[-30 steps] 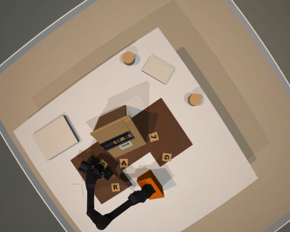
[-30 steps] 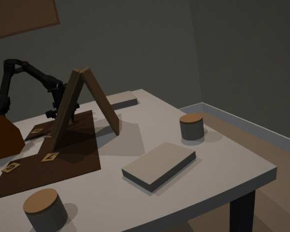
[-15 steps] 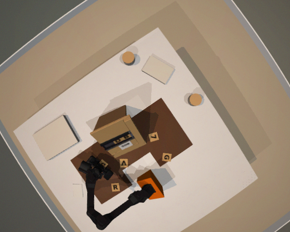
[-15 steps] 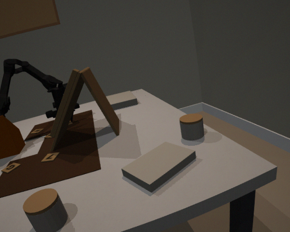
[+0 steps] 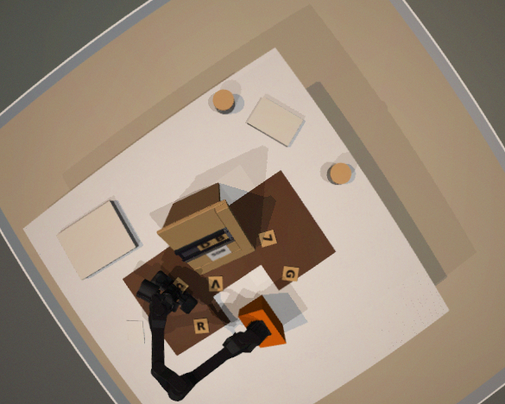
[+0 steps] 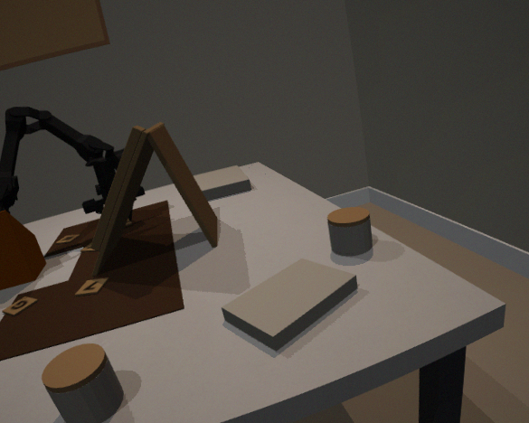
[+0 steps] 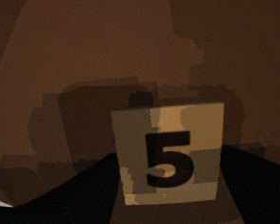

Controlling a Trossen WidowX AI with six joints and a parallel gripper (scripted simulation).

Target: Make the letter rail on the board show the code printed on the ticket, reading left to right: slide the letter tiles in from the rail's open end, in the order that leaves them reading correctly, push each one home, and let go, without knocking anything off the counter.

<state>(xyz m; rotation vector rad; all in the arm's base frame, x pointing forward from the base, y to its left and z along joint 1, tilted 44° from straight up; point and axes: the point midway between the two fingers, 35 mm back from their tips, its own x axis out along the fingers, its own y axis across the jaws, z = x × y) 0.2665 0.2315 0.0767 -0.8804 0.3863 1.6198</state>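
Item: letter board point(image 5: 200, 222) point(image 6: 127, 195), tilted, its rail point(image 5: 183, 254) bearing tile D point(image 5: 205, 244) and tile B point(image 5: 220, 238) toward 2 o'clock in the top view. The rail's bare stretch lies toward 8 o'clock, presumably the open end.

Item: ticket point(image 5: 218, 252), just below the rail; its print is too small to read with certainty.

Item: tile 5 point(image 5: 180, 284) point(image 6: 128, 222) point(image 7: 168, 153), at the board's 7 o'clock, low over the mat point(image 5: 304, 221) point(image 6: 141, 296) point(image 7: 86, 38); whether it touches cannot be told.

Item: gripper point(image 5: 178, 287) point(image 6: 129, 219) point(image 7: 169, 157), clenched on tile 5, a finger at each side edge, numeral facing the wrist camera.

Item: spare tiles, from the board: V point(image 5: 215, 283) at 6 o'clock, R point(image 5: 201, 325) farther at 6, 7 point(image 5: 268, 238) point(image 6: 91, 286) at 3, G point(image 5: 290, 273) point(image 6: 20, 305) at 4.

Handling note: the step appears to be the pick-up. The arm should lift straight, clear V and the board's edge, match the rail's slant with the 5 upright, then enter squarely from 8 o'clock and push toward 2 until it meets D; a skewed entry could jam or shift the board
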